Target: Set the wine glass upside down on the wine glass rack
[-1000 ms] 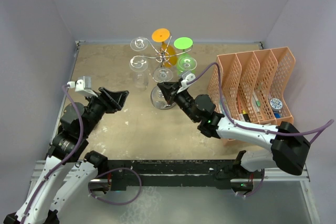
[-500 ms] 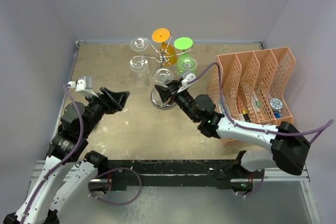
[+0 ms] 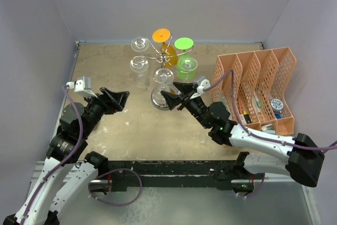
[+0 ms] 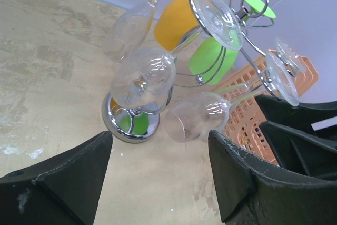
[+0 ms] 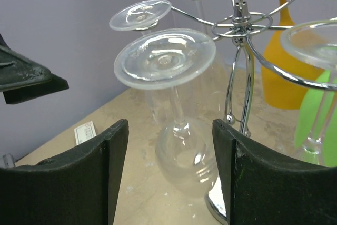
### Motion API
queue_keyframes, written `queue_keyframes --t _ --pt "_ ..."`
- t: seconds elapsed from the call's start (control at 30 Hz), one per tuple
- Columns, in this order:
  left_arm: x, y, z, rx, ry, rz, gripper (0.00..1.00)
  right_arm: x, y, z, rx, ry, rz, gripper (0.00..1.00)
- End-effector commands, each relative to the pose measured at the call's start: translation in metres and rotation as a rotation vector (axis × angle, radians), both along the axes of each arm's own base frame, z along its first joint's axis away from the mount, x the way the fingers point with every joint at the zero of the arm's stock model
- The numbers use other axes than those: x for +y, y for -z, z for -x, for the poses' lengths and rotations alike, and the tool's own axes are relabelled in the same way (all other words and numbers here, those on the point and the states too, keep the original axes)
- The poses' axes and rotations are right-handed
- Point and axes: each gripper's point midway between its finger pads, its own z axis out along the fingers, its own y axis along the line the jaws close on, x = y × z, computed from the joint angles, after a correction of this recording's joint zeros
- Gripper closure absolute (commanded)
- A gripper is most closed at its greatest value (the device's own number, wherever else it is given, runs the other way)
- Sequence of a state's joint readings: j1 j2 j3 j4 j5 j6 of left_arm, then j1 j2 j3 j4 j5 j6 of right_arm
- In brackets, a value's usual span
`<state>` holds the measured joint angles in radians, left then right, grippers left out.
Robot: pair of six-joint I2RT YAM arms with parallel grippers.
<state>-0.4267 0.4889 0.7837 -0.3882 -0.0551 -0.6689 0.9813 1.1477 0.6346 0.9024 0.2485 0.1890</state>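
Right hand (image 5: 169, 146) wide open and empty, just in front of the clear wine glass (image 5: 165, 59) hanging foot-up on the wine glass rack (image 5: 240, 11); placement looks done, so next is a straight pull-back without clipping the bowl.

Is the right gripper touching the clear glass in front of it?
Apart. Right wrist view: the glass hangs beyond the open right gripper's tips; left wrist view shows organiser between its bowl and the fingers.
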Motion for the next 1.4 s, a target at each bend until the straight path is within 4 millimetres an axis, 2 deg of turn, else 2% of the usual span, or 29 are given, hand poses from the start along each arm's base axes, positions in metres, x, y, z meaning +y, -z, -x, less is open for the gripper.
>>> queue_keyframes --t 0.0,0.07,0.23,0.33,0.43,0.53,0.73,0.83,0.9,1.07,1.2,1.37 --pt "0.011 -0.010 -0.004 -0.004 -0.057 -0.031 0.29 -0.016 -0.014 0.016 -0.015 -0.028 -0.072 0.32" --pt "0.015 -0.010 -0.005 0.007 -0.081 -0.045 0.29 -0.026 -0.011 0.021 0.008 -0.021 -0.075 0.32" --pt "0.027 -0.020 -0.002 -0.026 -0.129 -0.048 0.28 -0.058 0.016 0.020 0.171 0.093 -0.030 0.35" --pt "0.048 -0.030 0.002 -0.021 -0.224 -0.079 0.28 -0.092 0.025 0.022 0.290 0.217 -0.010 0.36" --pt "0.068 -0.040 0.009 -0.030 -0.305 -0.116 0.28 -0.134 0.021 0.028 0.379 0.350 -0.060 0.36" --pt "0.082 -0.050 0.016 -0.063 -0.356 -0.134 0.28 -0.174 0.005 0.031 0.376 0.482 -0.105 0.35" --pt "0.090 -0.070 0.024 -0.092 -0.372 -0.143 0.28 -0.216 -0.047 0.039 0.297 0.582 -0.159 0.32" --pt "0.098 -0.081 0.030 -0.102 -0.397 -0.165 0.28 -0.227 -0.059 0.041 0.282 0.615 -0.153 0.32" --pt "0.104 -0.090 0.036 -0.117 -0.413 -0.180 0.28 -0.240 -0.080 0.046 0.265 0.636 -0.197 0.32" --pt "0.122 -0.109 0.052 -0.142 -0.456 -0.225 0.28 -0.259 -0.104 0.055 0.231 0.640 -0.273 0.32" --pt "0.130 -0.115 0.059 -0.148 -0.477 -0.244 0.28 -0.268 -0.113 0.062 0.216 0.630 -0.324 0.32" --pt "0.124 -0.114 0.059 -0.127 -0.440 -0.271 0.27 -0.271 -0.114 0.064 0.220 0.627 -0.347 0.32"
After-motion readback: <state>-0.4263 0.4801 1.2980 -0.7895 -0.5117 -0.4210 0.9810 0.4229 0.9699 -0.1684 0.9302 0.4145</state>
